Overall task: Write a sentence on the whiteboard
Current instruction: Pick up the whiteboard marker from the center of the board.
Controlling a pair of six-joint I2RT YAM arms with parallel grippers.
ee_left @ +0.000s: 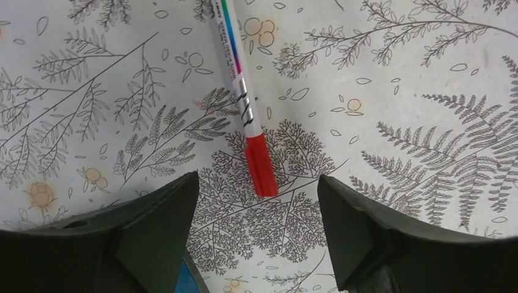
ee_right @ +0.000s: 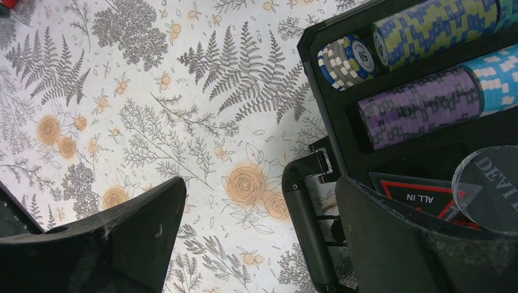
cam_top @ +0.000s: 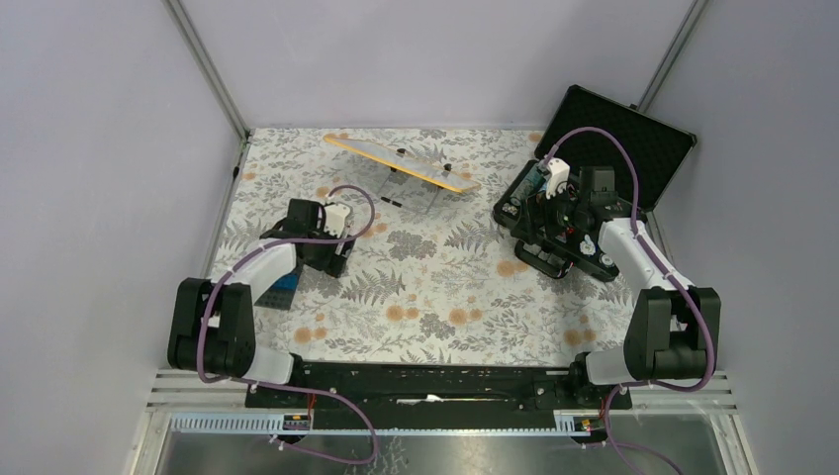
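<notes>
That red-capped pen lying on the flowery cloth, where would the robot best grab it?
Across the white barrel of the pen, just above its red cap, coming straight down from above. It lies flat on the cloth, long and thin, so only its two long sides are free. The open left tool has a finger on either side.

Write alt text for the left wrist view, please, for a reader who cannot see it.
A white marker with a red end lies on the fern-printed table cover, untouched, its red end pointing into the gap between the two dark fingers of the open left gripper.
</notes>
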